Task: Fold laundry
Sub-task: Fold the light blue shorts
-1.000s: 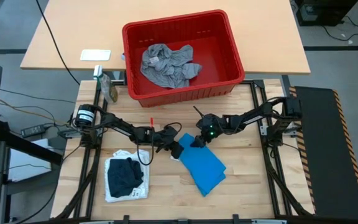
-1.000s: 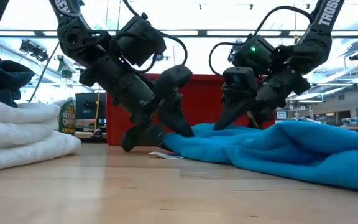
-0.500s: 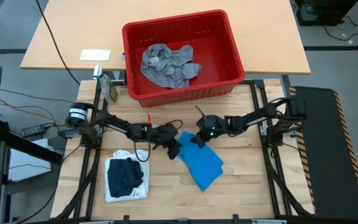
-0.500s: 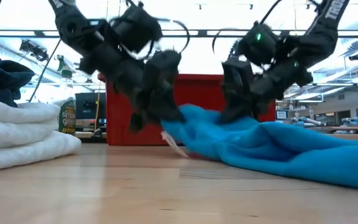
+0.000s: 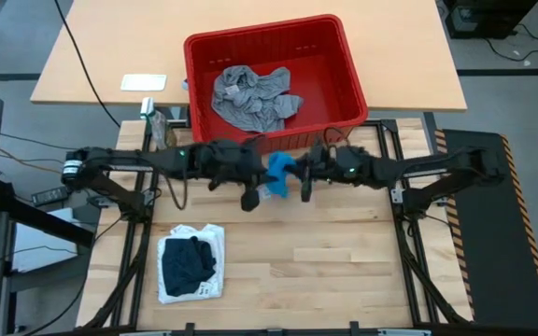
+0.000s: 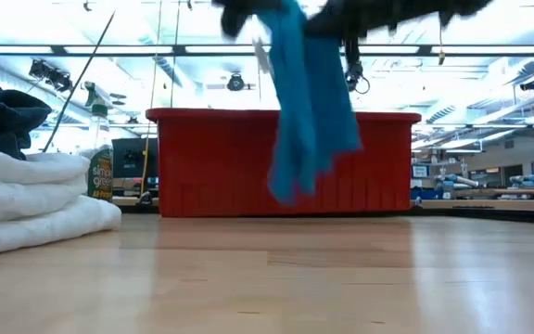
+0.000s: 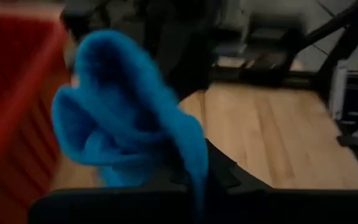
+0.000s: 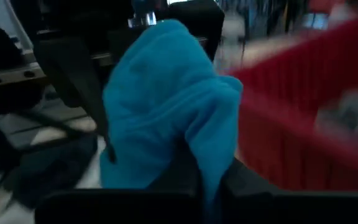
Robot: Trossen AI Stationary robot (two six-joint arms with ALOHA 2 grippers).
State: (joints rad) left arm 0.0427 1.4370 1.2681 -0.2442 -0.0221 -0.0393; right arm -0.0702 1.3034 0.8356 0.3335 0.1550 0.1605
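The two hands are holding the bright blue cloth (image 5: 278,174) up in the air, in front of the red basket (image 5: 348,70) and above the wooden table (image 5: 344,271). The left hand (image 5: 253,184) is pinched shut on one top edge of the blue cloth, and the right hand (image 5: 304,177) is pinched shut on the other top edge, so the two hands are sitting close together with the cloth between them. In the low view the blue cloth (image 6: 306,102) is hanging straight down like a towel on a line, with its long way running up and down and its bottom end pointing at the table without touching it. In the left wrist view the blue cloth (image 7: 129,137) is bunching up in soft folds, and in the right wrist view the blue cloth (image 8: 166,106) is doing the same. A grey garment (image 5: 250,98) is lying crumpled inside the red basket. A dark navy garment (image 5: 187,261) is sitting on top of a white one (image 5: 208,287) near the front left part of the table. At the left of the low view a spray bottle (image 6: 100,148) is standing behind the white pile; it is wearing a green and yellow label, and the words on it read "simple green". A small white card (image 5: 144,82) is lying on the far table beside the basket, and no writing can be read on it.
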